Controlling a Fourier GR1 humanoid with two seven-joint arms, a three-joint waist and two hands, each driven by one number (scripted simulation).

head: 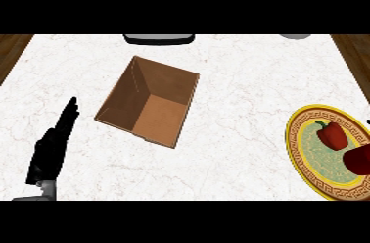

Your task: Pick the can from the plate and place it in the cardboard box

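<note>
An open brown cardboard box lies in the middle of the white marble counter, and nothing shows inside it. At the right edge sits a round plate with a yellow patterned rim. On it lie a red bell pepper and a dark red can, which the view's right edge partly cuts off. My left hand is at the lower left, fingers straight and pointing up, holding nothing, well left of the box. My right hand is out of view.
A dark appliance edge shows at the counter's far side, with a grey object at the far right. Wooden floor shows past the counter's left and right corners. Bare marble lies between the box and the plate.
</note>
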